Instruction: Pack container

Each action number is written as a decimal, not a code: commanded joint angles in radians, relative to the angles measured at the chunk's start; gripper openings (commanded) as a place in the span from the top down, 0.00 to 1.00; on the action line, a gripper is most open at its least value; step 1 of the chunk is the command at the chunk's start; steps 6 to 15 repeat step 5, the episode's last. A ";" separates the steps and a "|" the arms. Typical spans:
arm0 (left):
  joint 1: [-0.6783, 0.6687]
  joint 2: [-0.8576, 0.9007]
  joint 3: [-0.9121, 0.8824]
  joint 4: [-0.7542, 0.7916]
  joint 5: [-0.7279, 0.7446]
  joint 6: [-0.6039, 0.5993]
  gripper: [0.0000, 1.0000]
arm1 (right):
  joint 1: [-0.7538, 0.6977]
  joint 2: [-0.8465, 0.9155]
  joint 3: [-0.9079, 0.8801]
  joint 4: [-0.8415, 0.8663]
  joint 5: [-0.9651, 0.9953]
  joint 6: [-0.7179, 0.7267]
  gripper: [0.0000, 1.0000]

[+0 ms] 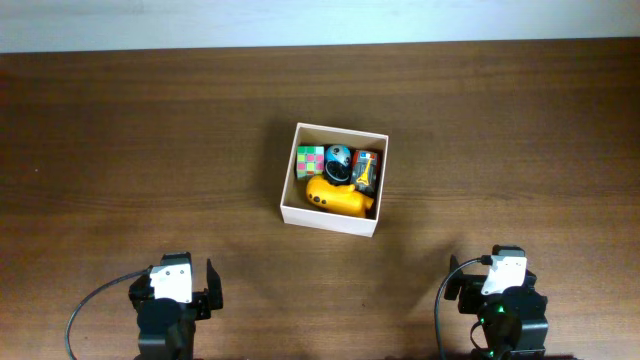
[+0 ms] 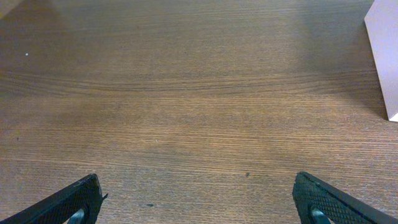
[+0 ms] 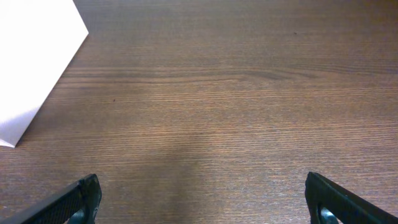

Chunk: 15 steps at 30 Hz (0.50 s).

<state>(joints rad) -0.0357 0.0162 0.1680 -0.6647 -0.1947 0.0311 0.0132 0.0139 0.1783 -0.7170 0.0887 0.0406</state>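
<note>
The container [image 1: 331,219] is a square lidless box with white walls, standing in the middle of the wooden table. Inside it lie a yellow toy [image 1: 336,199], a colourful puzzle cube [image 1: 309,160], a dark round toy [image 1: 339,163] and a small orange and black item [image 1: 365,170]. My left gripper [image 2: 198,199] is open and empty over bare wood at the front left, far from the box. My right gripper [image 3: 202,199] is open and empty at the front right. A white box wall shows in the left wrist view [image 2: 382,56] and in the right wrist view [image 3: 34,62].
The brown wooden table [image 1: 150,150] spreads round the box. A pale strip [image 1: 320,20] runs along the far edge. Black cables [image 1: 95,305] loop beside each arm base at the front.
</note>
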 commanded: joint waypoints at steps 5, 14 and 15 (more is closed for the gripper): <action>0.006 -0.010 -0.006 0.001 0.008 0.016 0.01 | -0.009 -0.011 -0.002 0.002 0.001 -0.003 0.01; 0.006 -0.010 -0.006 0.001 0.008 0.016 0.01 | -0.009 -0.011 -0.002 0.002 0.001 -0.003 0.01; 0.006 -0.010 -0.006 0.001 0.008 0.016 0.01 | -0.009 -0.011 -0.002 0.002 0.001 -0.003 0.01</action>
